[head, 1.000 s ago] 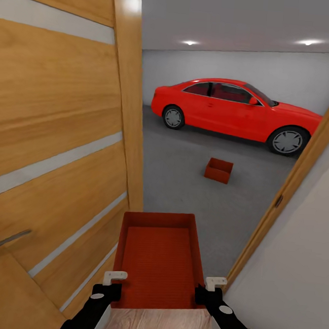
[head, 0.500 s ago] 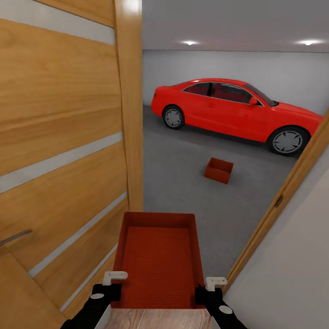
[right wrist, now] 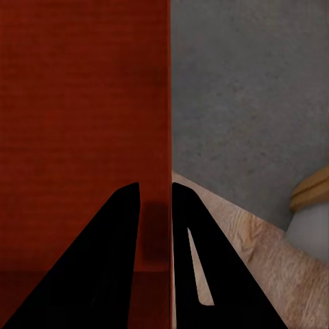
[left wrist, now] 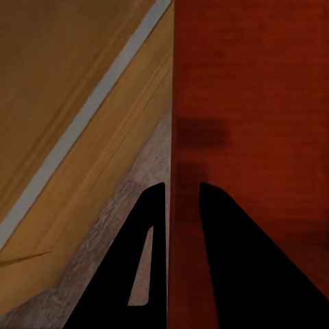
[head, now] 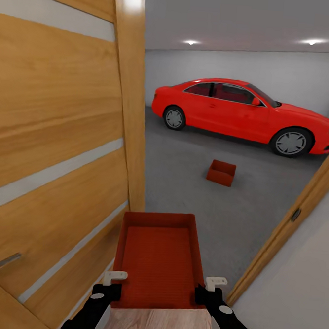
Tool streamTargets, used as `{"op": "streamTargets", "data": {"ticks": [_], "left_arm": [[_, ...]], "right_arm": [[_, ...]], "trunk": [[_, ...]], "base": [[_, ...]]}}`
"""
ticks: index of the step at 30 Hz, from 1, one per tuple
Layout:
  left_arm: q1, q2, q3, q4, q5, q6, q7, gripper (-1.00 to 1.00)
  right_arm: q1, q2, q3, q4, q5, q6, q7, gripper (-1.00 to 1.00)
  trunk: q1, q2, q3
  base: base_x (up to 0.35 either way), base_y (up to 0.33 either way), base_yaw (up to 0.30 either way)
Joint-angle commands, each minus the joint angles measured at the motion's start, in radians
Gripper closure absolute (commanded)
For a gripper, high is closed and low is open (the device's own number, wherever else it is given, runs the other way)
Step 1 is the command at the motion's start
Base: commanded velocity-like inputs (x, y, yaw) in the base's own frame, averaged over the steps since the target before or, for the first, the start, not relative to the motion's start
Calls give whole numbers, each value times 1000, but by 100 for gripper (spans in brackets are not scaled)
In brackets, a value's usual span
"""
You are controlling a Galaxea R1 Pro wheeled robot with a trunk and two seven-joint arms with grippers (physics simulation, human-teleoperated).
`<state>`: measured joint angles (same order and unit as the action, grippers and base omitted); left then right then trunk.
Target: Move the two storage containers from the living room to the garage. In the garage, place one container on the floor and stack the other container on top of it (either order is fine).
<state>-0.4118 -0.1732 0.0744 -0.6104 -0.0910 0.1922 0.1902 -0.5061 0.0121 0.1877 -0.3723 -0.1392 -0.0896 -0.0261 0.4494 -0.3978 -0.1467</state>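
I carry one rust-red storage container (head: 157, 260) low in front of me, in a doorway that opens onto the garage. My left gripper (head: 109, 285) is shut on its left wall and my right gripper (head: 210, 289) is shut on its right wall. In the left wrist view the dark fingers (left wrist: 154, 226) straddle the container's wall (left wrist: 184, 164). The right wrist view shows the same grip (right wrist: 155, 226) on the opposite wall (right wrist: 168, 103). The second storage container (head: 221, 172) sits on the dark grey floor (head: 182, 185) of the garage, ahead and slightly right, in front of the car.
An open wooden door (head: 57, 141) with pale stripes stands close on my left. The wooden door frame (head: 294, 214) and a white wall lie on my right. A red coupe car (head: 242, 114) is parked at the back of the garage. Wood-plank flooring (head: 157, 324) is under me.
The whole head view has shifted slightly: the door frame on the right has slid outward and more of the car's front shows. The container stays held the same way.
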Motion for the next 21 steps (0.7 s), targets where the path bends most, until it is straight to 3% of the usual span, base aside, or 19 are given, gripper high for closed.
{"op": "streamTargets", "data": {"ticks": [1,7,21], "left_arm": [[-1,-1,4,-9,-22,7,3,100],[-1,-1,4,-9,-22,7,3,100],[-1,-1,4,-9,-21,7,2,100]], "right_arm": [[0,-1,59,4,21,-3,11,100],[0,-1,60,4,21,-3,11,100],[0,-1,60,4,21,-2,11,100]], "trunk": [[1,-2,-2],[1,-2,-1],[1,-2,5]], "base": [[39,1,0],[13,0,-84],[0,0,-276]]}}
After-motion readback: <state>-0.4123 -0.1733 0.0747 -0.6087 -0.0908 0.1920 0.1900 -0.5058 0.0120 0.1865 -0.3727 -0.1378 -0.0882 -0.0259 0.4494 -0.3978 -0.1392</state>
